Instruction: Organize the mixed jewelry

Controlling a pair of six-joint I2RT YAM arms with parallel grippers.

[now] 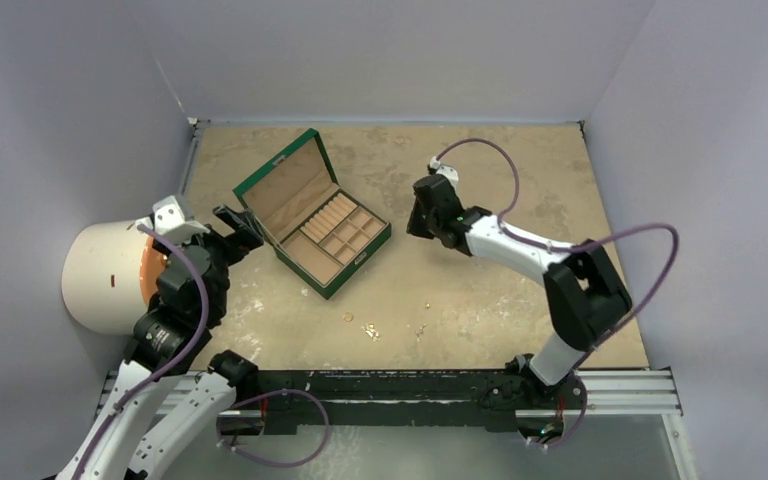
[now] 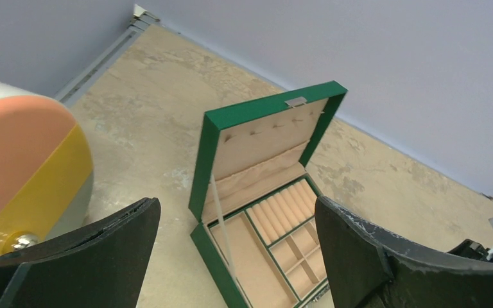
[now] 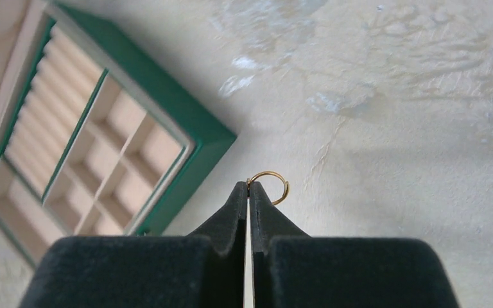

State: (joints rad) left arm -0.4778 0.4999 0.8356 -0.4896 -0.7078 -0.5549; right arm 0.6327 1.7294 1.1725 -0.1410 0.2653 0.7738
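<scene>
Between the tips of the right pincer (image 3: 248, 187) a thin gold hoop (image 3: 271, 186) is nipped by its edge. The two dark fingers (image 3: 221, 224) are pressed flat together, and most of the ring sticks out past them on one side over the mottled tan table (image 3: 391, 96). The hoop hangs clear of the surface. Off to the other side of those tips and a little ahead lies the green box (image 3: 205, 131), its near corner close to the pincer and its tan lined compartments (image 3: 128, 157) open to view. From above, the right pincer (image 1: 422, 222) points down just beside the box (image 1: 355, 268). The rest of the mixed jewelry (image 1: 370, 330) lies behind it toward the arm bases, well apart, as a few tiny gold specks scattered on the table (image 1: 520, 300). The left pincer (image 1: 235, 228) sits on the far side of the box from the right one, its jaws spread wide and gripping nothing. Through the gap between its fingers (image 2: 103, 250) the box (image 2: 199, 173) shows straight ahead, lid propped upright. Beside the left pincer's outer finger is a white drum (image 1: 100, 275) with an orange and yellow face (image 2: 25, 160).
</scene>
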